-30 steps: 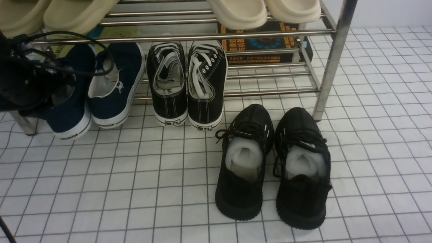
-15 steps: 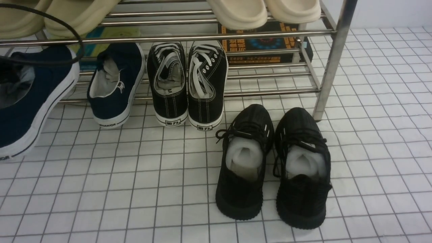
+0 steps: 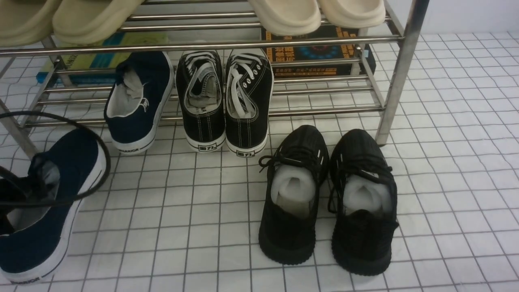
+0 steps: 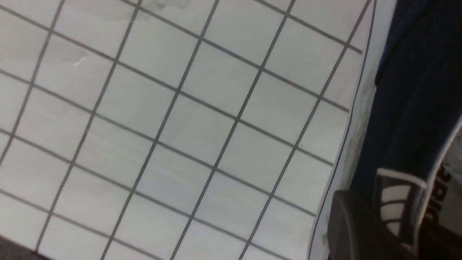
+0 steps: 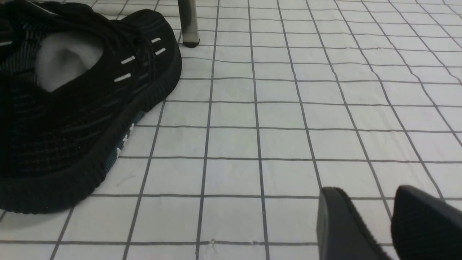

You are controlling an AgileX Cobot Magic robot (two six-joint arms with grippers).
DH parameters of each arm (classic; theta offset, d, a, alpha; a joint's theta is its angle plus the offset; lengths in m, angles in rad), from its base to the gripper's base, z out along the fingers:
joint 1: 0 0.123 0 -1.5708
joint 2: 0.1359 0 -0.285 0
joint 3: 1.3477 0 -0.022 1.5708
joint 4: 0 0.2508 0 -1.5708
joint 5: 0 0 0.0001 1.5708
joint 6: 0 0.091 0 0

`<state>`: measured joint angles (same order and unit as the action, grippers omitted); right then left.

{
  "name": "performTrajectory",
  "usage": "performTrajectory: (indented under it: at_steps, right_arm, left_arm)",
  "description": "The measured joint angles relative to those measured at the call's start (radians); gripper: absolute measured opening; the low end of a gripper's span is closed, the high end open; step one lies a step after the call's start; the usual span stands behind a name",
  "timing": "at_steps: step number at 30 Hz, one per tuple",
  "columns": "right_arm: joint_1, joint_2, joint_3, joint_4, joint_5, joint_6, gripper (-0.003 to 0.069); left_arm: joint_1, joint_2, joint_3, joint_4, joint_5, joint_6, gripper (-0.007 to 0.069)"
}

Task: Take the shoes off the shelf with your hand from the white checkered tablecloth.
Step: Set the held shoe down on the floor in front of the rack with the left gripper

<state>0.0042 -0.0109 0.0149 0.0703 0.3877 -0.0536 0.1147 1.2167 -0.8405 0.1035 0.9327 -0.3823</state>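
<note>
One navy slip-on shoe (image 3: 48, 219) with a white "WARRIOR" sole is off the shelf at the near left, low over the white checkered tablecloth (image 3: 194, 227); I cannot tell if it touches. My left gripper (image 3: 10, 198), trailing black cables, is shut on its collar. In the left wrist view one finger (image 4: 357, 227) presses the shoe's outer side (image 4: 415, 108). The second navy shoe (image 3: 138, 101) rests on the lower tier of the steel shelf (image 3: 397, 81). My right gripper (image 5: 368, 202) is open and empty well above the cloth, out of the front view.
Black canvas lace-up sneakers (image 3: 225, 105) sit on the lower tier beside the navy shoe. All-black knit sneakers (image 3: 328, 198) stand on the cloth in front, one also in the right wrist view (image 5: 79, 101). Beige slippers (image 3: 316, 12) lie on the top tier. Boxes lie behind the shelf.
My left gripper has drawn the navy shoe out of the shelf, toward me and down to the near left of the cloth. The other shoes have not moved.
</note>
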Motion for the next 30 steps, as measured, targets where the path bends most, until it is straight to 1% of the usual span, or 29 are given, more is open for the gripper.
performTrajectory:
  at_steps: [1,2,3,5,13,15,17,18,21,22,23,24,25,26,28,30]
  right_arm:
    - [0.0,0.0,0.0,0.0,0.0,0.0,0.0239]
    - [0.0,0.0,0.0,0.0,0.0,0.0,0.0239]
    - [0.0,0.0,0.0,0.0,0.0,0.0,0.0239]
    - [0.0,0.0,0.0,0.0,0.0,0.0,0.0239]
    - [0.0,0.0,0.0,0.0,0.0,0.0,0.0239]
    - [0.0,0.0,0.0,0.0,0.0,0.0,0.0239]
    - [0.0,0.0,0.0,0.0,0.0,0.0,0.0239]
    - [0.0,0.0,0.0,0.0,0.0,0.0,0.0239]
    - [0.0,0.0,0.0,0.0,0.0,0.0,0.0239]
    - [0.0,0.0,0.0,0.0,0.0,0.0,0.0239]
    - [0.0,0.0,0.0,0.0,0.0,0.0,0.0239]
    - [0.0,0.0,0.0,0.0,0.0,0.0,0.0239]
    - [0.0,0.0,0.0,0.0,0.0,0.0,0.0239]
    - [0.0,0.0,0.0,0.0,0.0,0.0,0.0239]
    - [0.0,0.0,0.0,0.0,0.0,0.0,0.0239]
    - [0.0,0.0,0.0,0.0,0.0,0.0,0.0239]
  left_arm:
    - [0.0,0.006,0.022,0.0,-0.05,-0.009,0.0036]
    - [0.0,0.007,0.025,0.0,-0.05,-0.01,0.0036]
    - [0.0,0.021,0.051,0.0,-0.105,-0.014,0.0036]
    - [0.0,0.042,0.063,0.0,-0.146,-0.019,0.0036]
    - [0.0,0.114,0.069,0.0,-0.199,-0.021,0.0044]
    - [0.0,0.135,0.069,0.0,-0.214,-0.021,0.006]
    - [0.0,0.147,0.069,0.0,-0.225,-0.021,0.0092]
    - [0.0,0.147,0.069,0.0,-0.226,-0.021,0.0092]
    - [0.0,0.15,0.066,0.0,-0.236,-0.021,0.0186]
    - [0.0,0.15,0.066,0.0,-0.236,-0.021,0.0192]
    - [0.0,0.15,0.056,0.0,-0.236,-0.021,0.0246]
    - [0.0,0.15,0.05,0.0,-0.231,-0.021,0.0268]
    - [0.0,0.15,0.048,0.0,-0.229,-0.021,0.0273]
    - [0.0,0.15,0.031,0.0,-0.21,-0.021,0.0305]
    - [0.0,0.15,-0.006,0.0,-0.166,-0.021,0.0337]
    - [0.0,0.15,-0.04,0.0,-0.123,-0.021,0.0346]
